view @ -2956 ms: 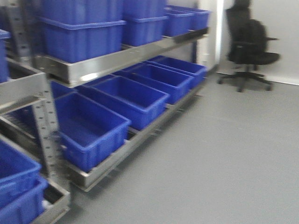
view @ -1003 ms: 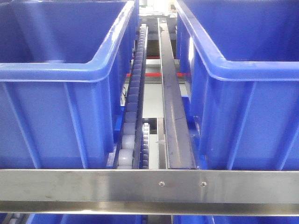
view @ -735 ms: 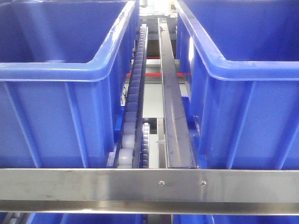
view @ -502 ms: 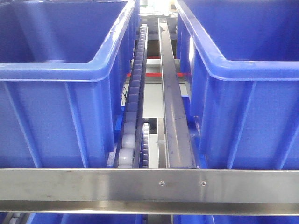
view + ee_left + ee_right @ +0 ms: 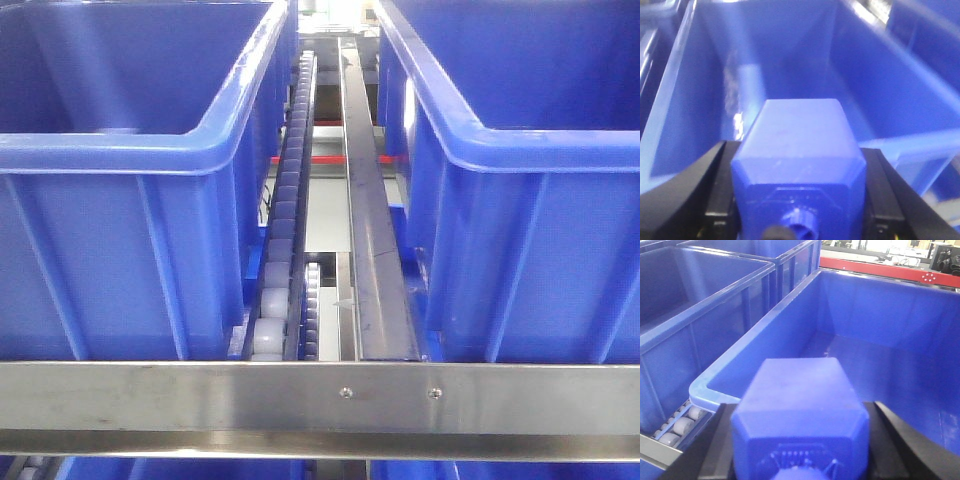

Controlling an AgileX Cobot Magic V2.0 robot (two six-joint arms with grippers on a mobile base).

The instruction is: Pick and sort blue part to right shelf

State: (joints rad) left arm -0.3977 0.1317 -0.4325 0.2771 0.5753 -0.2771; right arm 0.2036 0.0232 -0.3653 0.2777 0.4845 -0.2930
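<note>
In the left wrist view my left gripper (image 5: 797,150) is shut on a blue part (image 5: 800,130), which hangs knob-end towards the camera in front of the near rim of a large blue bin (image 5: 700,100). My right gripper (image 5: 801,407) is likewise shut on a second blue part (image 5: 800,390), held over the near corner of another bin (image 5: 765,330). Black fingers (image 5: 897,437) press on both of its sides. The right shelf shows in the front view as a steel front rail (image 5: 200,395) with two screws. Neither gripper appears in that view.
Two big blue bins (image 5: 110,150) (image 5: 540,170) stand close behind the rail, with a pale roller track (image 5: 282,240) and a steel divider (image 5: 365,220) between them. More bins (image 5: 685,285) sit left of the right gripper. A red beam (image 5: 875,267) runs behind.
Three seconds ago the front view showed the rack from a distance, beside a floor and a chair. Now it sits right at the rail. Nothing has visibly moved over the last second.
</note>
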